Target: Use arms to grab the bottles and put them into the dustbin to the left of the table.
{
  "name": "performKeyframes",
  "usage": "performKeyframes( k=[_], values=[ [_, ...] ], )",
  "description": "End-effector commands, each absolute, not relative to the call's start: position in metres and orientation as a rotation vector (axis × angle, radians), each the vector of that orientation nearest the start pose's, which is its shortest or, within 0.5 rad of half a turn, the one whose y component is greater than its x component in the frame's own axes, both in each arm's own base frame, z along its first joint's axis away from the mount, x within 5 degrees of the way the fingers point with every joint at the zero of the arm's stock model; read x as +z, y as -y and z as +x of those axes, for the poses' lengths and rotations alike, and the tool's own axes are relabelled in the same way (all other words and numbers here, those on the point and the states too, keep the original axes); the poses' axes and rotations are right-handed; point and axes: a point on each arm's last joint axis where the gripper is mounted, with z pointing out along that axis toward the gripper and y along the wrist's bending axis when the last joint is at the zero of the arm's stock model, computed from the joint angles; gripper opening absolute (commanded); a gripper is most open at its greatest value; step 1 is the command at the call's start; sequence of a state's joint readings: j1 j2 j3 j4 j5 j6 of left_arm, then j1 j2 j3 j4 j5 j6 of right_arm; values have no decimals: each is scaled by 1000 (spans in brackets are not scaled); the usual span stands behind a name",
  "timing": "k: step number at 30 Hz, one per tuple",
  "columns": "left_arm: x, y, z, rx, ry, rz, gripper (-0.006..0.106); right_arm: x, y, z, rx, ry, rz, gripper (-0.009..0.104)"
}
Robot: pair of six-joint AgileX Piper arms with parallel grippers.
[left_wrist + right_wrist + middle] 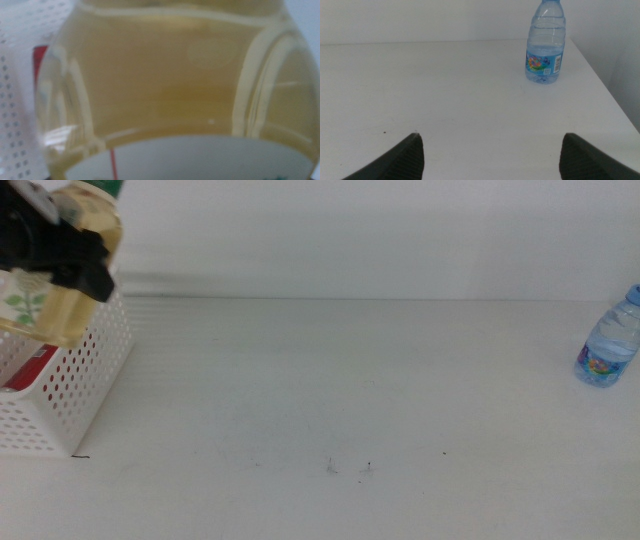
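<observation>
A wide white desk is seen from above and in front. At its far left edge a white perforated dustbin stands, and a red soda can is seen lying inside it, partly hidden by the wall. Above the dustbin, the left pincer is clenched on a yellow tea bottle, which is held tilted over the dustbin's open top; the green of its upper end is cut off by the picture's top edge. In the left wrist view the picture is almost filled by the tea bottle's yellow body, with the white label edge low down, a strip of red can to one side, and the dustbin's dotted wall beside it. The pincer's own jaws are not seen in that view.

At the far right side of the desk a clear water bottle with a blue cap and a colourful label is standing upright, well apart from the dustbin. In the right wrist view the same water bottle is seen upright near the desk's corner, and the right pincer is released, its two dark jaws held wide apart above bare desk, well short of the bottle. A few tiny dark specks are scattered on the desk surface near the front.
</observation>
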State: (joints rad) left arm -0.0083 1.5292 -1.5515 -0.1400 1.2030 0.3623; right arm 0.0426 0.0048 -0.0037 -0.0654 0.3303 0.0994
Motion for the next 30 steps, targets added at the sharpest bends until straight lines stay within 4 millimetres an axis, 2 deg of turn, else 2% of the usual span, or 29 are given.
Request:
performKeyframes(
  k=[1,5,9,14,20,25,30],
  values=[
    [390,4,322,-68,-2573,422,-2,185,0,54,28,-1800,8,86],
    [397,-13,339,-25,-2547,392,-2,185,0,54,28,-1800,8,86],
    [391,-32,349,9,-2569,344,-2,185,0,54,28,-1800,8,86],
    [363,-61,365,47,-2663,265,-2,185,0,54,28,-1800,8,86],
    [333,-84,379,43,-2745,229,-2,185,0,54,28,-1800,8,86],
    [310,-96,388,103,-2818,234,-2,185,0,54,28,-1800,8,86],
    [292,-101,400,138,-2815,233,-2,185,0,54,28,-1800,8,86]
  ],
)
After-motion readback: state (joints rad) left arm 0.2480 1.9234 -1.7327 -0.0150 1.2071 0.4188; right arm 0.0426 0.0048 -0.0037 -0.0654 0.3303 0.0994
